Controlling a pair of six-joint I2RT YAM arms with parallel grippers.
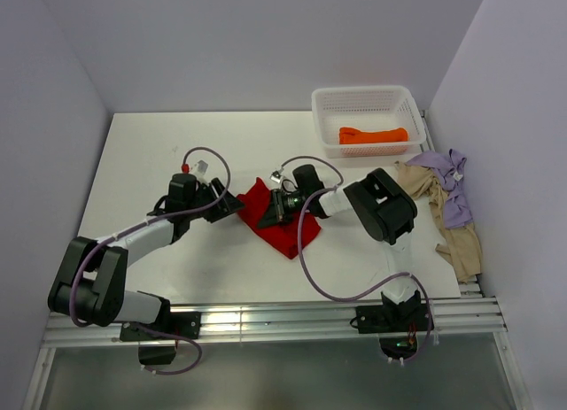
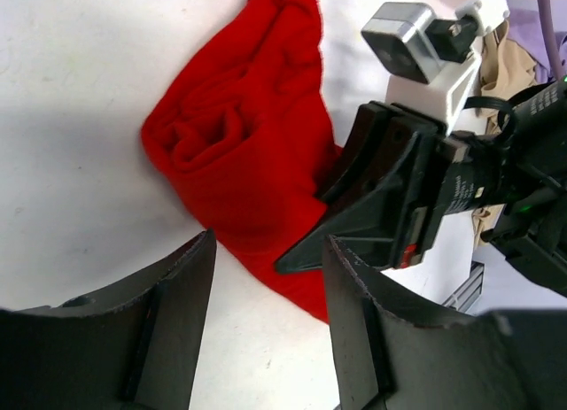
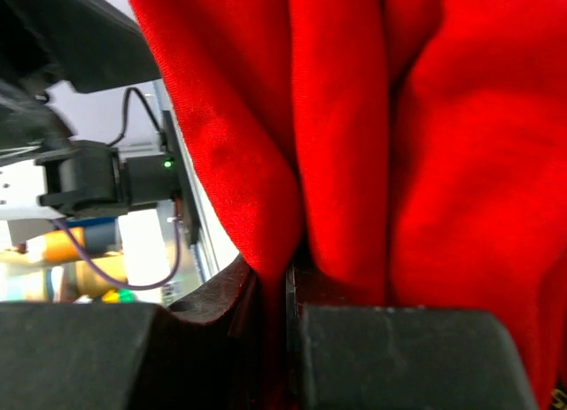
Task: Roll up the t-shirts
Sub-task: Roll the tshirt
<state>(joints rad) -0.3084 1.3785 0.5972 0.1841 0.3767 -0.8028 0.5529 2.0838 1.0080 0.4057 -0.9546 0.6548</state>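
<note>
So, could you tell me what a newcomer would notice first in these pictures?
The red t-shirt, bunched mid-table, stands out, the right arm's fingers shut on its fabric and the left arm's fingers open beside it. Next comes the orange t-shirt rolled inside the white basket, far right.

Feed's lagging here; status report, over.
Left gripper open at the red shirt edge. Right gripper shut on a fold of it; shirt bunched, not rolled. Lilac shirt and beige shirt heaped far right, out of the way.
</note>
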